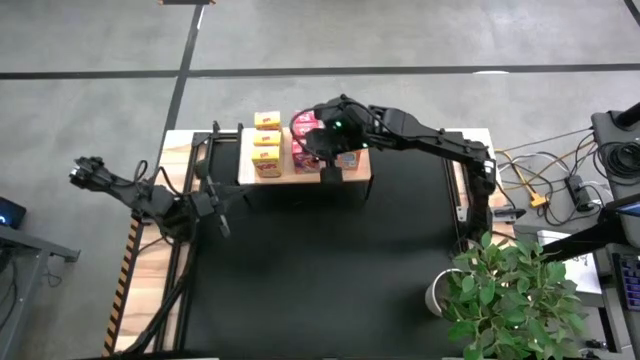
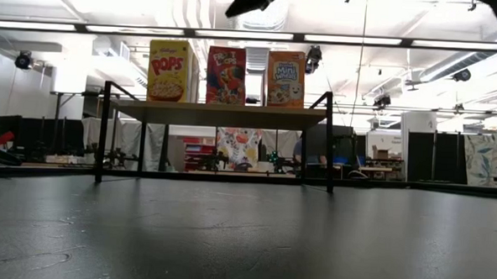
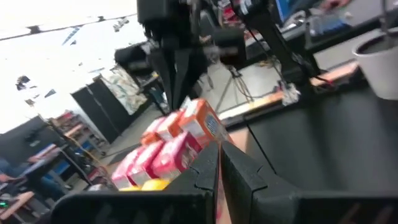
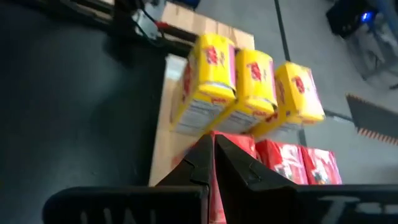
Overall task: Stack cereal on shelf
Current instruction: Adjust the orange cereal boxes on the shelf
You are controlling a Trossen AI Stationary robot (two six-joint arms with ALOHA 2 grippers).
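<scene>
The shelf (image 1: 300, 177) is a light wood block on black legs at the mat's far side, also seen in the low view (image 2: 220, 114). Standing on it are rows of yellow (image 1: 266, 140), pink-red (image 1: 303, 138) and orange (image 1: 348, 158) cereal boxes, whose fronts face the low view (image 2: 169, 70) (image 2: 226, 75) (image 2: 285, 78). My right gripper (image 1: 330, 170) (image 2: 253, 0) is shut and hovers above the pink-red and orange rows, clear of them; it partly hides the orange boxes from above. My left gripper (image 1: 222, 222) waits shut near the mat's left edge.
A potted plant (image 1: 510, 290) stands at the table's near right corner, with cables (image 1: 540, 190) beyond the right edge. The black mat (image 1: 330, 270) lies in front of the shelf. The shelf's black legs (image 2: 102, 133) stand on the mat.
</scene>
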